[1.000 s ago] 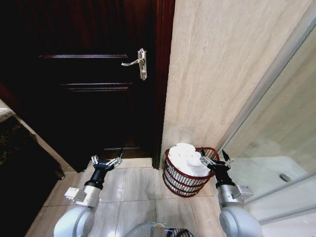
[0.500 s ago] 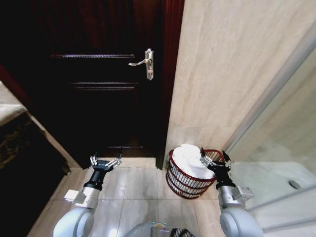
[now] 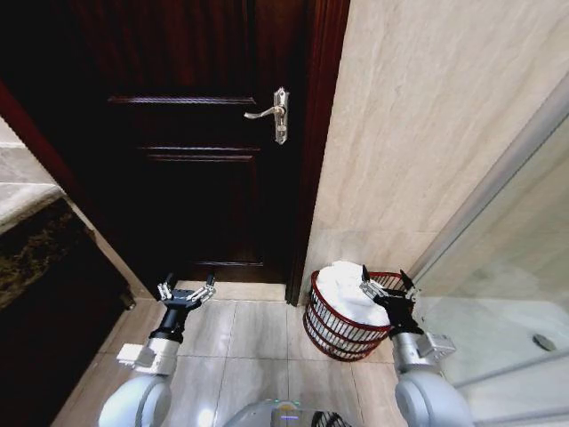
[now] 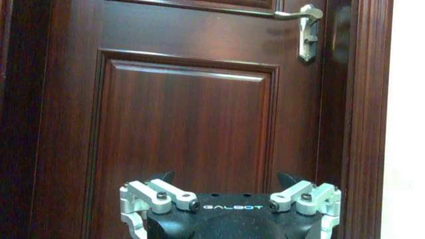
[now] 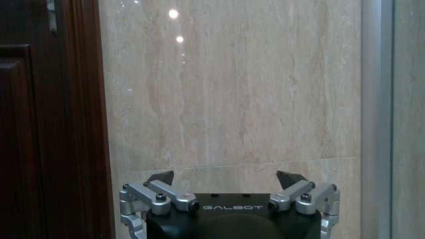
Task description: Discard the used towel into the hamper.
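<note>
The hamper is standing on the floor by the wall, with the towel lying inside. You are holding the right tool spread and empty above its rim. The left tool, also spread, is facing the door.

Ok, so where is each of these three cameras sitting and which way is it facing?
Head view: looks forward and down at the dark wooden door, the reddish-brown woven hamper holding a white towel, with both arms, left pincer and right pincer open.
Left wrist view: faces the door, over its own pincer.
Right wrist view: faces the beige marble wall, over its own pincer.
Shared: head and left wrist views both show the silver door handle.
</note>
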You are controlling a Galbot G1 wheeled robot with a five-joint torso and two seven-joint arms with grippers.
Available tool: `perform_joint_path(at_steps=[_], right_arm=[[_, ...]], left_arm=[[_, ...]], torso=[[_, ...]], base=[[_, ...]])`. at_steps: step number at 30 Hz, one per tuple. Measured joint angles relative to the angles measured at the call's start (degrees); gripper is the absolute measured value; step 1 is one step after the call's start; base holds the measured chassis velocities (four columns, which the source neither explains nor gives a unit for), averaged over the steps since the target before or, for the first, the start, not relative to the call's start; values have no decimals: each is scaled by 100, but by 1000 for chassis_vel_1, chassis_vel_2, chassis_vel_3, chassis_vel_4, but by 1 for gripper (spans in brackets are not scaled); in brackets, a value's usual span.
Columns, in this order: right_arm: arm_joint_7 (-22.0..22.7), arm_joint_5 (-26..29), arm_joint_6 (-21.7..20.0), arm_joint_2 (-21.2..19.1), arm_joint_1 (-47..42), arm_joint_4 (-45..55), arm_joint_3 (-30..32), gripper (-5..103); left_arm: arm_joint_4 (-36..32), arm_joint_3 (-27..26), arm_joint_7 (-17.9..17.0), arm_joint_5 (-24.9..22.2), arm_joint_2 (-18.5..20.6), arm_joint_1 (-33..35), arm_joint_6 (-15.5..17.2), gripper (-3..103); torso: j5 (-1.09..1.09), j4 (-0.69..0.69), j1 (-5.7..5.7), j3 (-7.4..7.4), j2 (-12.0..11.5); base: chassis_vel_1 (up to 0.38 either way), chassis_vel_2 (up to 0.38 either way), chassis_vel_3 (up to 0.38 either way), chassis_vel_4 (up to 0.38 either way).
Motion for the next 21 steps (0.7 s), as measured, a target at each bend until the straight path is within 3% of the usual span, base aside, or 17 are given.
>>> perform_joint_path(at_steps=[4,21], right_arm=[[28,1,1,-15,-2,14,13,100],[109,2,62,-5,-1,21,14,100]], left_arm=[[-110,43,-85,200,-22,-60,110,100],[-194,58,-91,229,26,-51,214,100]], torso=[[0,-1,28,28,57],[0,0,173,293,467]], base=[[0,0,0,0],[0,0,0,0]])
